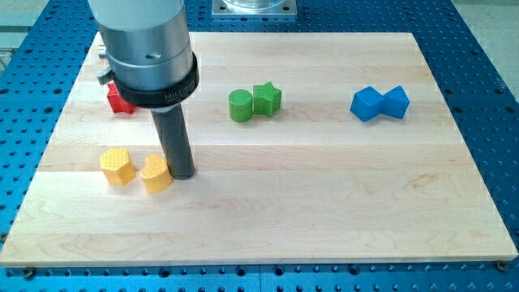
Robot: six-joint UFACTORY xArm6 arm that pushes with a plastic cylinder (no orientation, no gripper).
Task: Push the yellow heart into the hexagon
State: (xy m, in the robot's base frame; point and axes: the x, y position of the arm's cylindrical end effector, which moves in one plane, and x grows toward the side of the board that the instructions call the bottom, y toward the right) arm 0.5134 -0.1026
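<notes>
The yellow heart (156,173) lies at the lower left of the wooden board (324,203). The yellow hexagon (117,165) sits just to its left, with a narrow gap between them. My tip (182,173) stands on the board right against the heart's right side. The rod rises from there to the large grey arm housing at the view's top left.
A red block (120,100) sits partly hidden behind the arm housing at the upper left. A green cylinder (241,105) and a green star (267,98) touch each other at the top centre. Two blue blocks (367,104) (396,101) sit together at the upper right.
</notes>
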